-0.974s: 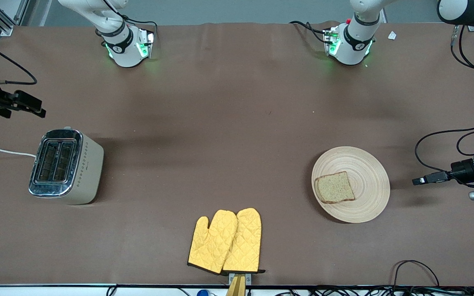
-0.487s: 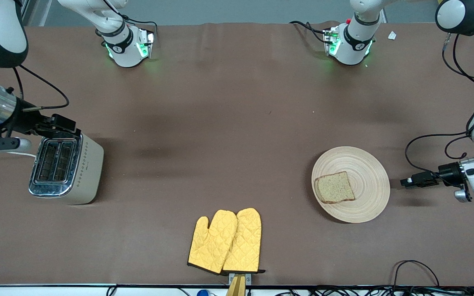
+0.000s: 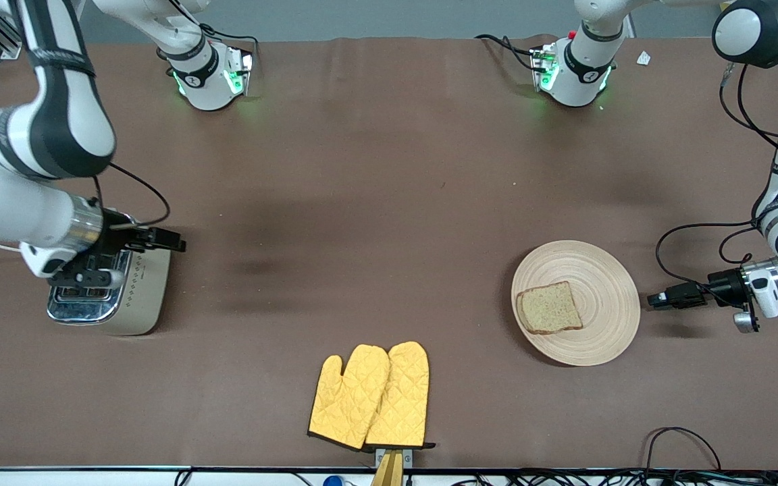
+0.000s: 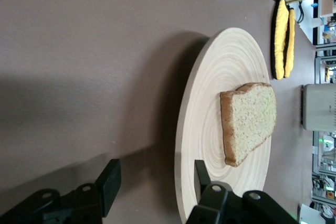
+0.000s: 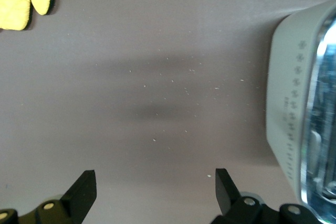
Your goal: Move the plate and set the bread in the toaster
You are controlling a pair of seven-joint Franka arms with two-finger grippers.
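Left gripper (image 3: pixel 654 299) spread wide, lying just beside plate (image 3: pixel 598 270) rim; bread (image 3: pixel 549 308) resting loose on plate, toaster (image 3: pixel 134 297) well apart. Risking bread sliding off if tilting plate. Right gripper (image 3: pixel 174 239) hovering spread over toaster edge, risking bumping it.

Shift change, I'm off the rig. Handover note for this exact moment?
Left gripper: open, low beside the plate at the left arm's end of the table, one finger outside the rim, not gripping.
Right gripper: open, holding nothing, over the toaster at the right arm's end.
Bread lies on the plate. Yellow oven mitts lie nearer the front camera, mid-table.
Done: nothing.
Left: move the plate, put the bread in the toaster.
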